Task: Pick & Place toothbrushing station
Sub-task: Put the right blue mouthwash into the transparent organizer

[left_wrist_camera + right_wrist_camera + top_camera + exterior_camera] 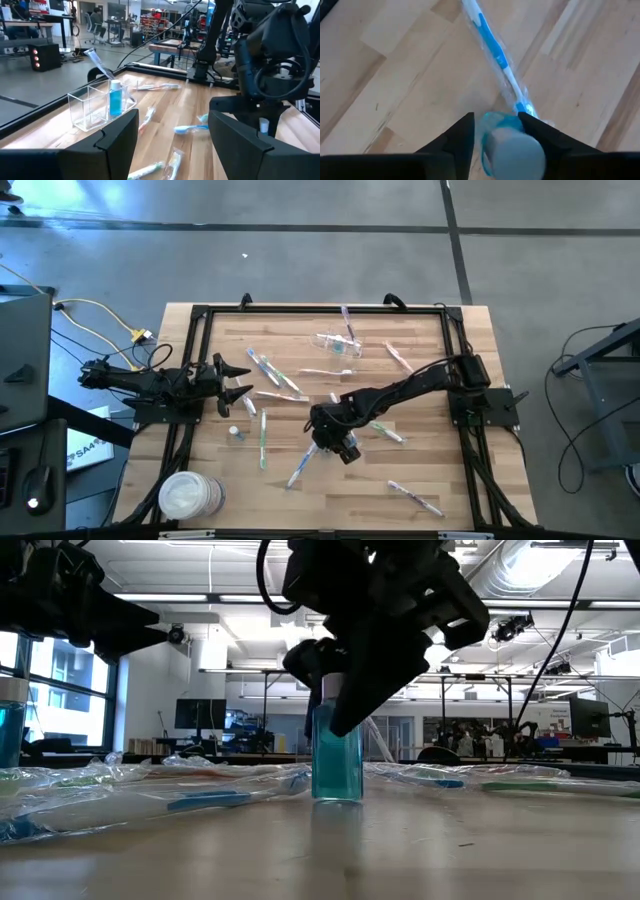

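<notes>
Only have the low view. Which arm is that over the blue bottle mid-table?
Observer: It's the right gripper. The high view shows the right arm reaching in from its side, over the bottle.
Operator: Anything lying close to it?
Observer: A wrapped blue toothbrush lies flat with one end beside the bottle. I can't tell if they touch.
Operator: Left arm?
Observer: The left gripper waits open near the table's left side, away from the bottle.

Bright overhead ceiling lights; the low view is backlit, arms silhouetted, foreground table blurred
</notes>
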Controlling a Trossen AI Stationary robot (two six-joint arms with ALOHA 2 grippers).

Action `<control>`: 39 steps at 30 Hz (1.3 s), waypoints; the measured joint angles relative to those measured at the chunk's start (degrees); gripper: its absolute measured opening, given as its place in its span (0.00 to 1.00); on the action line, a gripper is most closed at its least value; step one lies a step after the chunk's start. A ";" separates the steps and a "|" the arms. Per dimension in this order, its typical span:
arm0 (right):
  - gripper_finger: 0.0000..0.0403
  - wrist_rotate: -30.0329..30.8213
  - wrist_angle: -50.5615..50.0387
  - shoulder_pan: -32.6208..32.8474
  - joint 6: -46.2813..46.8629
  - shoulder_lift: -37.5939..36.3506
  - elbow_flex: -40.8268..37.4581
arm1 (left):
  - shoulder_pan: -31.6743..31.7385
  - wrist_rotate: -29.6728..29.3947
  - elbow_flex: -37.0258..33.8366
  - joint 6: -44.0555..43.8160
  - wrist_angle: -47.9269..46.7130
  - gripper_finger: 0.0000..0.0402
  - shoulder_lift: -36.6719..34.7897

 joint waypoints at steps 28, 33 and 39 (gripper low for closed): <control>0.21 27.14 -11.88 -0.13 3.17 -11.86 0.05 | -0.02 0.22 0.00 -1.25 -0.13 0.60 0.00; 0.21 35.25 -13.90 0.26 10.72 -16.71 0.06 | -0.01 0.31 0.00 -1.25 -0.14 0.60 0.00; 0.21 42.10 -13.07 -1.89 15.80 -22.63 0.11 | -0.01 0.31 -0.01 -1.24 -0.22 0.60 0.09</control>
